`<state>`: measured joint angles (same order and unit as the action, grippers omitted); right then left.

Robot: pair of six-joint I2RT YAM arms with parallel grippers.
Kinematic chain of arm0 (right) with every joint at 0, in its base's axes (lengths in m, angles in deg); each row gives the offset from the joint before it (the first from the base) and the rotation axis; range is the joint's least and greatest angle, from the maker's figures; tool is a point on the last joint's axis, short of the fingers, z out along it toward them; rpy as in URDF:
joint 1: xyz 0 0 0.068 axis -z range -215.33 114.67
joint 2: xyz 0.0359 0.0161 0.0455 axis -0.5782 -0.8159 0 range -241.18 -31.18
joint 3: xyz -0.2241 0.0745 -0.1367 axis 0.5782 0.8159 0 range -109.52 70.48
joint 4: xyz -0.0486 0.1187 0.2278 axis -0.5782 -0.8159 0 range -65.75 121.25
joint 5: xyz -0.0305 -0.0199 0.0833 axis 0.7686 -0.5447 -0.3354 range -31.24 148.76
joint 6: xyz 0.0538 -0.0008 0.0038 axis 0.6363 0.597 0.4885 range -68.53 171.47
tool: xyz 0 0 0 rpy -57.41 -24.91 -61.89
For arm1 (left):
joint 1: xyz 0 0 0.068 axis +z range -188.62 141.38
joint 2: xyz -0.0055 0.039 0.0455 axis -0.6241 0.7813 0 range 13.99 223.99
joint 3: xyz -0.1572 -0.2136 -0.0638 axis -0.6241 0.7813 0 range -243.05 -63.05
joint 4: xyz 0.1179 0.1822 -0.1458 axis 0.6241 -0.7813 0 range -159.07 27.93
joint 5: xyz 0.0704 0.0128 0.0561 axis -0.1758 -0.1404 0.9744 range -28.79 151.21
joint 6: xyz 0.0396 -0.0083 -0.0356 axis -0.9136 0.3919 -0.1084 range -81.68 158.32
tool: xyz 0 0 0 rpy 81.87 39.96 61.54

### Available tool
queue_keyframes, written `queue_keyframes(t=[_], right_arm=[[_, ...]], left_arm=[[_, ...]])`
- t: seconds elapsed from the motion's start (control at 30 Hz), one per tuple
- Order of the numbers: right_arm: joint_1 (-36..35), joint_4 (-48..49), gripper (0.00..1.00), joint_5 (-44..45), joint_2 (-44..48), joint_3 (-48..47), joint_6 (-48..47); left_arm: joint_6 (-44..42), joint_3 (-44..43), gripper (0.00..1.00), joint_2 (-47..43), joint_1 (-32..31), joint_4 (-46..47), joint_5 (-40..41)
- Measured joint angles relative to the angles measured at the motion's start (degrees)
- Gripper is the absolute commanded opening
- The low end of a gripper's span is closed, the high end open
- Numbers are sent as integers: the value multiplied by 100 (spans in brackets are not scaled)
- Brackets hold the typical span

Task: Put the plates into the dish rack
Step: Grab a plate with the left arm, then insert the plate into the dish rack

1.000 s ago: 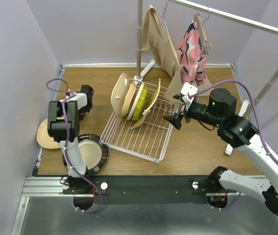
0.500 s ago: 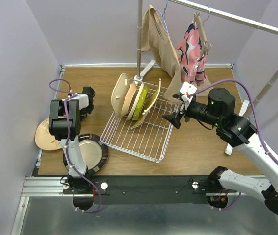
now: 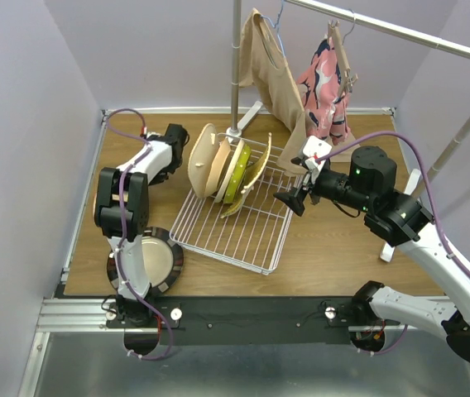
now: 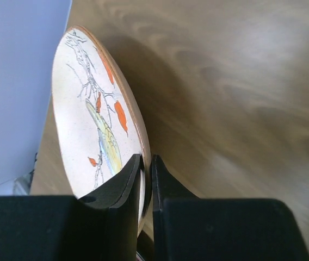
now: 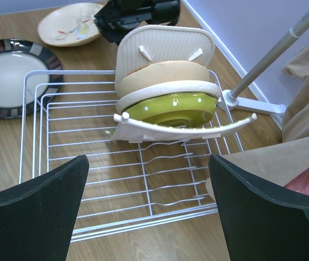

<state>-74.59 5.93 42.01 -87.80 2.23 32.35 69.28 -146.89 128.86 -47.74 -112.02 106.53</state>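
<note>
My left gripper [image 4: 146, 160] is shut on the rim of a tan floral plate [image 4: 89, 119], held tilted just above the wood. In the right wrist view that plate [image 5: 70, 24] is beyond the rack's far corner, beside the left gripper [image 5: 113, 22]. In the top view the left gripper [image 3: 175, 141] is left of the racked plates and the plate is hidden. The white dish rack [image 3: 243, 236] holds a cream plate [image 5: 165, 46], a tan plate [image 5: 162, 76] and a lime green plate [image 5: 176, 109]. A dark-rimmed silvery plate [image 3: 146, 258] lies flat front left. My right gripper [image 3: 291, 201] is open and empty at the rack's right edge.
A white clothes-rail stand [image 3: 236, 66] with hanging garments [image 3: 280, 74] stands behind the rack; its pole and foot [image 5: 252, 103] show behind the plates. Lilac walls close in on the left, back and right. The arm bases line the near edge.
My left arm has carried the floral plate from the table's left edge back and right, to beside the rack's far left corner. The right gripper has barely moved.
</note>
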Motion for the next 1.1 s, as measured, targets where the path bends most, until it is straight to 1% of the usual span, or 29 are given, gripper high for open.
queue_keyframes(t=[0.1,0.2,0.5,0.8,0.9,1.1], right_arm=[[0,2,100,0,0,0,0],[0,2,100,4,0,0,-2],[0,2,100,7,2,0,0],[0,7,100,7,2,0,2],[0,15,100,7,2,0,0],[0,42,100,31,4,0,26]], left_arm=[[179,-496,0,-24,-310,-153,-35],[280,-776,0,-42,-483,-262,-42],[304,-1360,0,-186,-708,-466,-35],[-234,-1766,0,-658,-765,-448,208],[-540,-1976,0,-693,-804,-452,354],[-1198,-2286,0,-833,-1038,-363,385]])
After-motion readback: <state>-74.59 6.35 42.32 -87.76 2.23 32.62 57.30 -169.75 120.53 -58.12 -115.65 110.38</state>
